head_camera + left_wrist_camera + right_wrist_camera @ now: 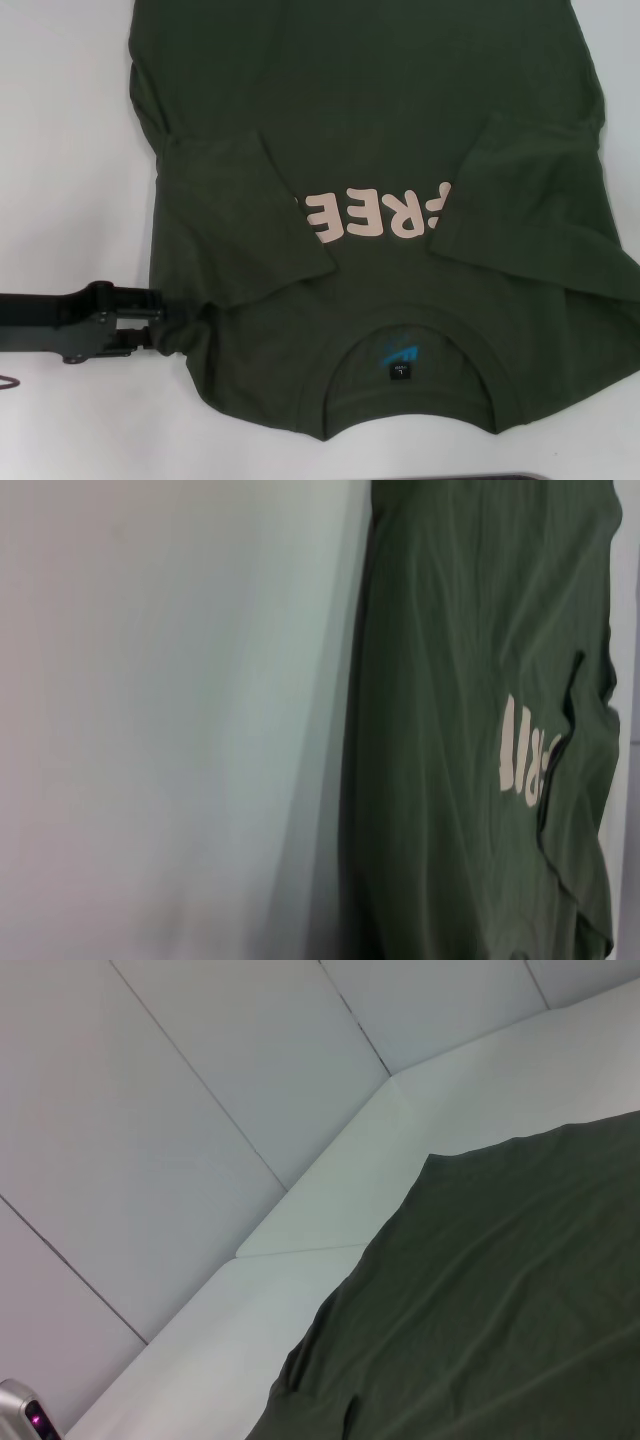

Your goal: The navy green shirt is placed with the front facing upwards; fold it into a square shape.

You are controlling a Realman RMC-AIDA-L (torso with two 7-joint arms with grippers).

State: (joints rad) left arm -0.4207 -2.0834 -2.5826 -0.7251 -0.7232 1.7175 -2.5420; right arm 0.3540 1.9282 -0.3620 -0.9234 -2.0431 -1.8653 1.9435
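**Shirt spread on table, both sleeves folded inward**

The left gripper (165,332) is seen at the near left edge of the navy green shirt (400,130); its fingers are apart. Beyond it, the shirt is laid on the white table (60,150), pink lettering (375,215) partly covered by the sleeves.

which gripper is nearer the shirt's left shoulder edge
Left. The left gripper is at the navy green shirt, right against the bunched fabric at its left shoulder edge. The right gripper does not appear in the head view; its wrist camera only looks across another part of the shirt from off to the side.
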